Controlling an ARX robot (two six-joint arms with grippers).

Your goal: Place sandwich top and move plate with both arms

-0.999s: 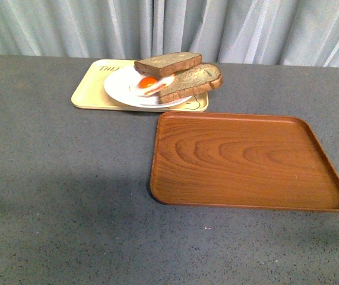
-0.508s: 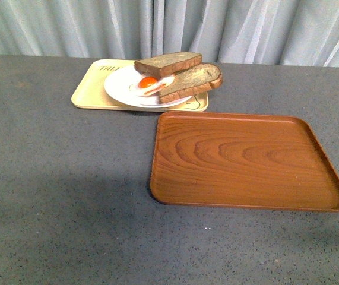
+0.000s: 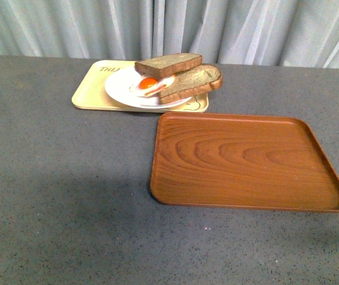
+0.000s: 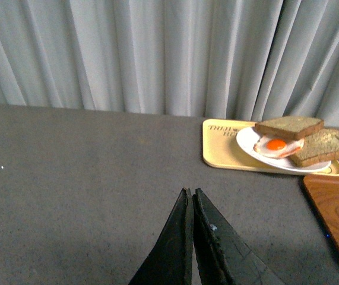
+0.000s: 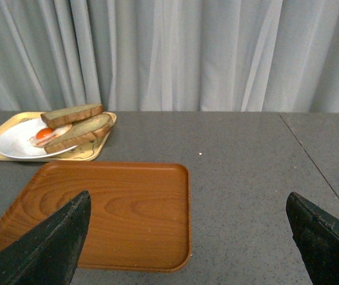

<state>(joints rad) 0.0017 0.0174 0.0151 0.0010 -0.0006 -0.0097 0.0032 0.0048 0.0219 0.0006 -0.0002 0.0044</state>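
Two grippers are waiting clear: your left gripper (image 4: 191, 205) is sitting closed and empty, your right gripper (image 5: 187, 237) gaping wide. Sandwich top (image 3: 168, 63) is leaning on the plate (image 3: 122, 89), far-left, nearer your left arm.

Left gripper (image 4: 191, 199): two black tapered fingers (image 4: 172, 249), matte, slightly rough texture, small pale speck on one. Right gripper (image 5: 187, 219): black wedge-shaped fingers (image 5: 50, 243), same matte finish. No cables visible.

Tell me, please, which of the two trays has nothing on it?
The brown wood-grain tray; the pale yellow tray behind it carries the plate.
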